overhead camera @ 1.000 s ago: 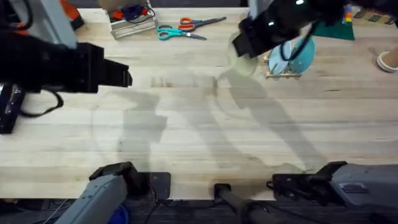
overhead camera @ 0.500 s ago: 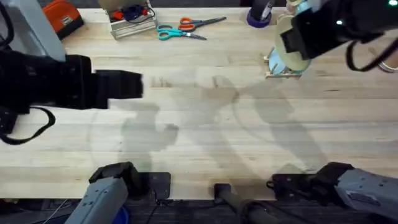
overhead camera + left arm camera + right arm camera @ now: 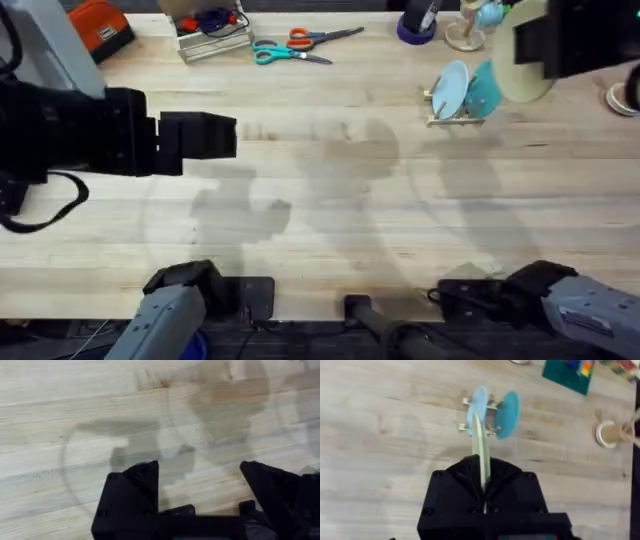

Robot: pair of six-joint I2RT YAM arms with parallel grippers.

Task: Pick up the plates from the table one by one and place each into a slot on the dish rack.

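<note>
Movement since a second ago is plain overhead: the right gripper [image 3: 522,62] has swung from the near-left side of the dish rack [image 3: 456,108] across to its far right, carrying the cream plate [image 3: 522,72] with it, so the light blue plate [image 3: 451,88] and teal plate [image 3: 484,88] now stand uncovered in the rack. The left gripper [image 3: 205,135] has slid a little toward the centre and hangs over bare wood.

Pale butcher-block planks make up the table [image 3: 330,220], crossed by soft shadows of both arms. Along its far edge lie scissors [image 3: 292,46] with teal and orange handles, a clear box [image 3: 210,35] of small items and a purple cup [image 3: 416,26].

From the right wrist, the cream plate [image 3: 480,452] is seen edge-on, pinched between the closed fingers [image 3: 510,480], its long axis running straight toward the rack [image 3: 479,415] ahead. There the blue plate [image 3: 476,407] and teal plate [image 3: 506,408] stand upright in neighbouring slots, leaning the same way. The left gripper [image 3: 200,485] has its fingers spread, grasping nothing.
</note>
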